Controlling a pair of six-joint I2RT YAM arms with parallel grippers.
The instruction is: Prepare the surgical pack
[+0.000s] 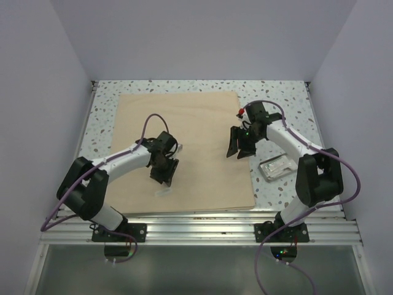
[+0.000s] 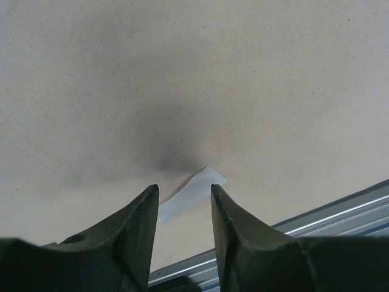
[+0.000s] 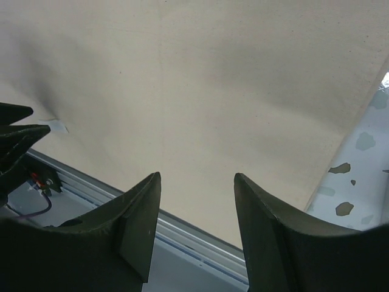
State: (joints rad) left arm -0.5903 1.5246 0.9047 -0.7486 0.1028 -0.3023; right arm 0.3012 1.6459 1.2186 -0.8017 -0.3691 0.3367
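Observation:
The surgical pack (image 1: 196,123) is a big tan cloth lying flat and unfolded on the speckled table; it fills the left wrist view (image 2: 182,73) and most of the right wrist view (image 3: 213,73). My left gripper (image 1: 163,178) (image 2: 182,187) points down at the cloth's near-left part, jaws apart, and a small clear plastic pouch (image 2: 193,190) (image 1: 164,189) lies slantwise on the cloth between its fingertips. My right gripper (image 1: 236,147) (image 3: 197,175) hovers open over the cloth's right part with nothing between its fingers.
A small shiny metal tray (image 1: 277,167) sits on the bare table right of the cloth, beside the right arm. The aluminium rail (image 1: 196,227) runs along the near edge. White walls enclose the table on three sides.

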